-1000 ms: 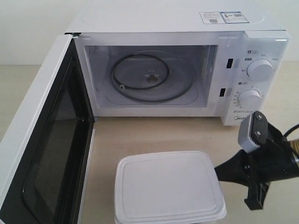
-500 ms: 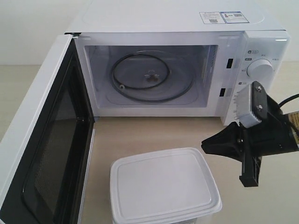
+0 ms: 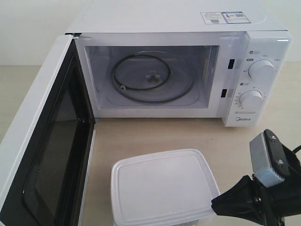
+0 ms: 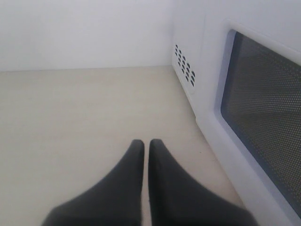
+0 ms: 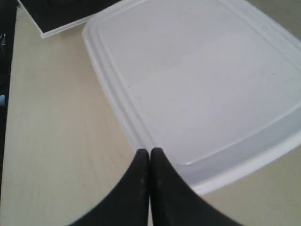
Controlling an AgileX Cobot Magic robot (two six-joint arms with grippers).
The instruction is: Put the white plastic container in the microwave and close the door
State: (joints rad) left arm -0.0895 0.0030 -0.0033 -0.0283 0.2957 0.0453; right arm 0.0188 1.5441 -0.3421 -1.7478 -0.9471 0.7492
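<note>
The white plastic container [image 3: 162, 188] sits lidded on the table in front of the microwave [image 3: 174, 19]. The microwave's door [image 3: 42, 141] is swung wide open to the left, and its glass turntable [image 3: 153, 77] is bare. My right gripper [image 3: 214, 205] is shut, with its tips low at the container's right near edge. In the right wrist view the shut tips [image 5: 149, 151] meet the rim of the container [image 5: 197, 80] near a corner, with nothing held. My left gripper [image 4: 146, 142] is shut and empty, beside the outer face of the door [image 4: 268, 108]. It does not show in the exterior view.
The beige table [image 3: 155, 134] runs between the container and the oven opening. Two round dials [image 3: 262, 70] are on the microwave's right panel. In the left wrist view, vent holes [image 4: 186, 66] mark the oven's side, with a white wall behind.
The container slid slightly left early on, then stayed put. My right gripper rose toward the dials, then dropped down and nearer, to the container's right near edge.
</note>
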